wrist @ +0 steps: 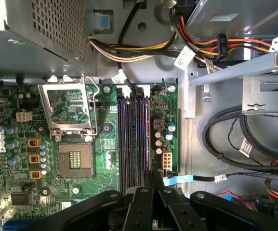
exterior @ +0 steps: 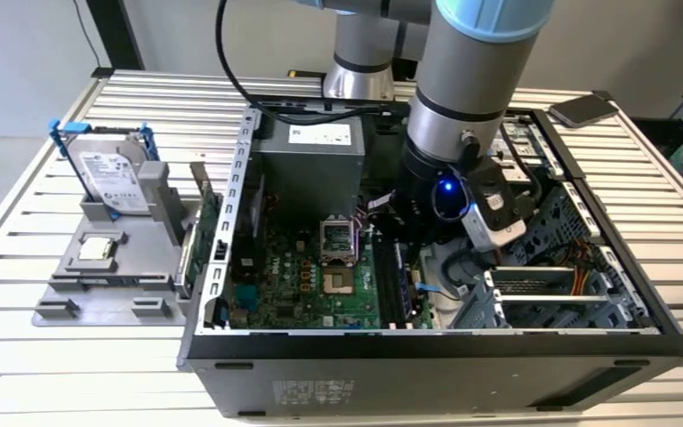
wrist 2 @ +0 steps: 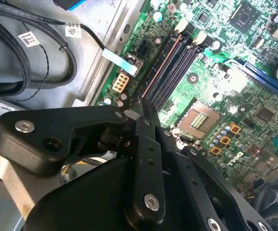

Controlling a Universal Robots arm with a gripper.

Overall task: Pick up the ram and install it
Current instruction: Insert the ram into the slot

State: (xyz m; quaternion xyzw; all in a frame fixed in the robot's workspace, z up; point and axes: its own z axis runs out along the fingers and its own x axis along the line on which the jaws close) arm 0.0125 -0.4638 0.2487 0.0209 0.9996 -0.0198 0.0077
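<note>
Standing in a grey tray (exterior: 57,311) at the exterior view's left: a drive (exterior: 114,178) in its blue frame. Lying open beside it, a case (exterior: 437,351) with the board (exterior: 306,285) on its floor. Pinched shut on the ram (wrist 2: 162,65) (edge-on, along the outermost slot) in the second wrist view: the gripper (wrist 2: 139,107). Bundled beyond the slots (wrist: 134,134) in the first wrist view: coloured cables (wrist: 129,50).

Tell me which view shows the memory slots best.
The first wrist view: the memory slots run lengthwise, unobstructed, above the gripper. The second wrist view shows them slanted; the exterior view shows them partly behind the arm.
</note>
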